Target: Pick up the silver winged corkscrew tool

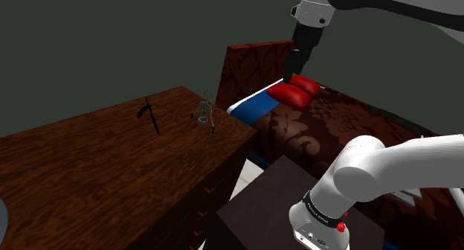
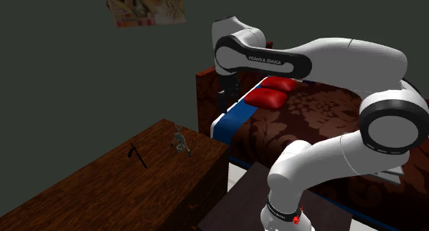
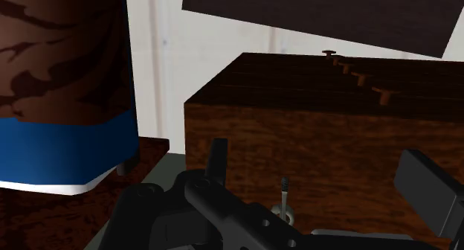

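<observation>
The silver winged corkscrew (image 1: 204,113) stands on the dark wooden dresser top (image 1: 97,167), close to the corner nearest the bed. In the second exterior view the corkscrew (image 2: 181,143) sits near the same corner. My black gripper (image 1: 294,70) hangs well above it and off to the shoulder view's right, over the gap between dresser and bed. The gripper (image 2: 223,102) points downward. In the wrist view its fingers (image 3: 217,161) stand apart, open and empty, and the corkscrew (image 3: 283,201) peeks up low between them, partly hidden by the hand.
A thin black tool (image 1: 149,114) lies on the dresser to the left of the corkscrew. The bed (image 1: 327,129) has a brown patterned cover, a blue and white edge and red pillows (image 1: 297,91) before a headboard. The dark stand (image 1: 260,211) is at the lower right.
</observation>
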